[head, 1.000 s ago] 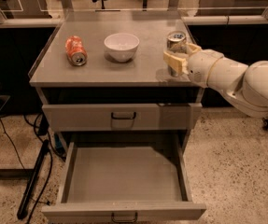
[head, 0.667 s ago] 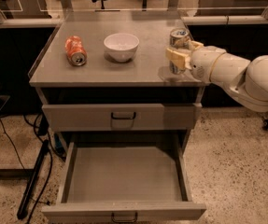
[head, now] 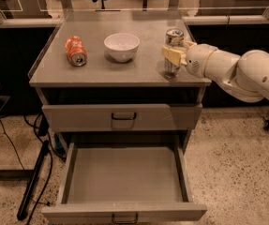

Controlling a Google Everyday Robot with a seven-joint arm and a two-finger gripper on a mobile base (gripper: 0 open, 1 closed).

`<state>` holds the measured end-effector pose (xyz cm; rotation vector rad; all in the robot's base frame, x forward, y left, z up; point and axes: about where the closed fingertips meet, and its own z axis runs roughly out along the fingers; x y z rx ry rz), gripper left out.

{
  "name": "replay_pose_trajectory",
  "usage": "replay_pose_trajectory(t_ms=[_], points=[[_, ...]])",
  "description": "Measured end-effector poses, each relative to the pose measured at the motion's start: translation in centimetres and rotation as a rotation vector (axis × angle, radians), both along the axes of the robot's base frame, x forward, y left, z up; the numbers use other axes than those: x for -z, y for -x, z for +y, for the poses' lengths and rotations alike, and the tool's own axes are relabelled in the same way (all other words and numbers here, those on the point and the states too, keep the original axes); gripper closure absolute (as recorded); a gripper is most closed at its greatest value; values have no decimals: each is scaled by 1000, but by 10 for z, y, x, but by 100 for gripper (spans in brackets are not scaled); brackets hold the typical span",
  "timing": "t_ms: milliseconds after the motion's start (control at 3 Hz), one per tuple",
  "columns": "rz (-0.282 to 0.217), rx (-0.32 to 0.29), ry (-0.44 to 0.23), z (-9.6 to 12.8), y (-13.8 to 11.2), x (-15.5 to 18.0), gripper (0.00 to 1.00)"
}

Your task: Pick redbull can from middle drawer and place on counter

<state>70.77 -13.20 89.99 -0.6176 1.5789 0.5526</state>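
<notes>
1. Grey metal middle drawer hangs pulled right out beneath the shut upper drawer. I see nothing inside it, so I judge the picking half of the job is done.
2. My white arm reaches in from the right, low and level with the table. I read that as a setting-down posture, not a carrying one.
3. White bowl sits mid-table, with an orange soda can on its side to its left. Both are well apart from the drop spot, so nothing crowds it.
4. The redbull can stands upright near the table's front right corner. I cannot tell whether its base is touching the surface or just above it.
5. The gripper is at that same corner, its fingers closed on the can's middle with the lid clear above them. Gripping mid-body looks chosen to keep the can vertical.
6. Around the cabinet is a speckled floor, with dark cables to the left and rails behind.
7. The table is flat matte grey with raised side rims. The can is close to the front edge, so I would want a gentle, even release.
</notes>
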Motion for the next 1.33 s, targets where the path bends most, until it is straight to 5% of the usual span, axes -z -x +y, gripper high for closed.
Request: replay_pose_trajectory(t_ms=[1000, 1333], points=[[-21, -32, -3, 27, -33, -7, 100], [-9, -15, -6, 18, -50, 4, 100]])
